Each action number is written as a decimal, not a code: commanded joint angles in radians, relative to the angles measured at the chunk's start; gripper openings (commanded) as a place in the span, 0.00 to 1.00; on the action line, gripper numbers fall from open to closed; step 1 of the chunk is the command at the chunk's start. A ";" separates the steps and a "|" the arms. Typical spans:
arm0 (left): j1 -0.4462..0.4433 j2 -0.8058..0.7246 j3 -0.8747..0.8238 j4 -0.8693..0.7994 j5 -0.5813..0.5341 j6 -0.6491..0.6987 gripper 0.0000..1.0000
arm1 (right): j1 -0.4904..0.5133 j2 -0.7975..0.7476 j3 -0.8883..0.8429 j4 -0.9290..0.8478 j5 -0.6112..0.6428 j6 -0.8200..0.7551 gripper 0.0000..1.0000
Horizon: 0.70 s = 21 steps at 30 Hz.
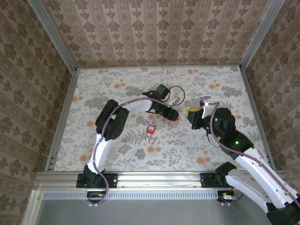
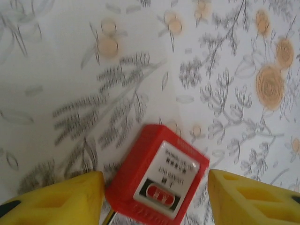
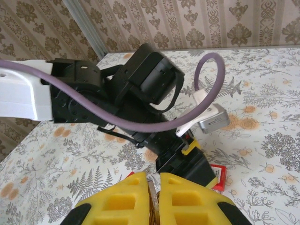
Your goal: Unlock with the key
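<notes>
Item: red padlock (image 2: 159,180), lying flat on the floral table (image 1: 103,84) about mid-field, framed by the left gripper (image 2: 154,187), whose jaws stand apart on either side of it, not clamped (the top view shows a red shackled lock (image 1: 150,130) just near-left of that gripper; whether it is this same piece, cannot tell). The right gripper (image 3: 152,180) has its jaws pressed together on a thin dark sliver, judged to be the key (image 3: 151,201). Status, as judged: key in hand; padlock not yet gripped, key not inserted, unlocking all still to do.
</notes>
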 commanded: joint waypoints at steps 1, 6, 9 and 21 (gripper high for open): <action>-0.017 -0.076 -0.075 0.004 -0.024 -0.050 0.59 | -0.005 -0.018 -0.004 -0.012 0.014 0.002 0.11; -0.038 -0.107 -0.087 0.000 -0.022 -0.044 0.60 | -0.005 -0.018 0.001 -0.007 0.020 0.000 0.11; -0.062 -0.094 -0.018 -0.094 -0.130 0.019 0.63 | -0.004 -0.022 0.007 -0.017 0.033 -0.007 0.11; -0.151 0.050 0.215 -0.341 -0.470 0.111 0.69 | -0.010 -0.058 0.013 -0.052 0.079 -0.014 0.11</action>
